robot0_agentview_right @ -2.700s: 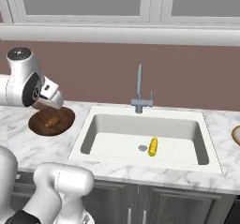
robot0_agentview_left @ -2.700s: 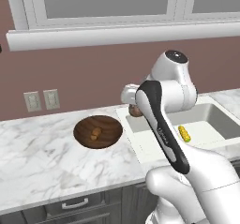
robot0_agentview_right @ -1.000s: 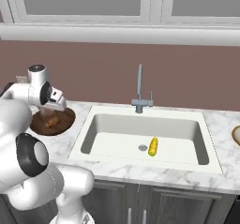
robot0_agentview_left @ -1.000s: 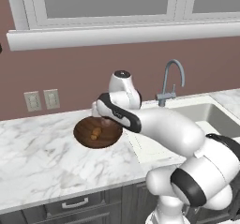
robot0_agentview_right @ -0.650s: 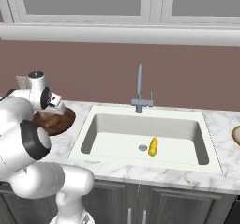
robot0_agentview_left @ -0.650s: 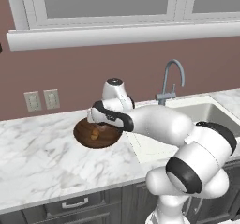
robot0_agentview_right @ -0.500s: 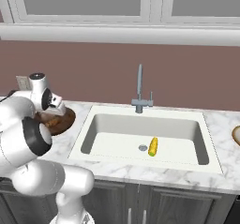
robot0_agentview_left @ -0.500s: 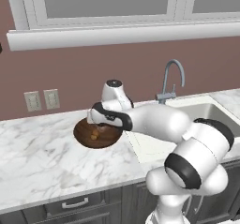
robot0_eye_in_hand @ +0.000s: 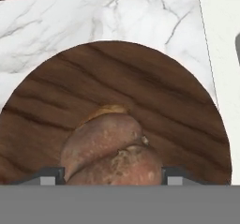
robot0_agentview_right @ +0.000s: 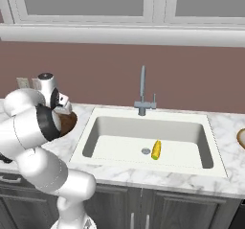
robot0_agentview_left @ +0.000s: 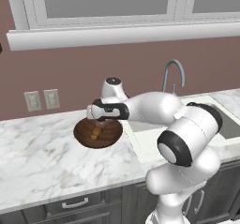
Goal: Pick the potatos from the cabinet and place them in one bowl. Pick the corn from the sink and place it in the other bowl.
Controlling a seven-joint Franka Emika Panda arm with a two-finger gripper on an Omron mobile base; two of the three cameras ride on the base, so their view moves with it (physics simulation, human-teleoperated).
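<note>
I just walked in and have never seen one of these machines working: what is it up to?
The robot's gripper is low over the dark wooden bowl on the counter, holding a potato between its fingers. Another potato already lies in that bowl. A corn cob lies in the sink, not yet picked up.

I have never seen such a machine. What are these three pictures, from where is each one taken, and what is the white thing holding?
It is a white robot arm with a two-finger gripper, in a computer-drawn kitchen. Two pictures come from cameras on its base, behind the arm, left and right. The third comes from a camera on the hand, looking along the fingers. On the marble counter stands a dark wooden bowl with an orange-brown potato inside. The gripper holds a reddish potato just above that bowl. A corn cob lies in the white sink. A paler bowl stands right of it.
</note>
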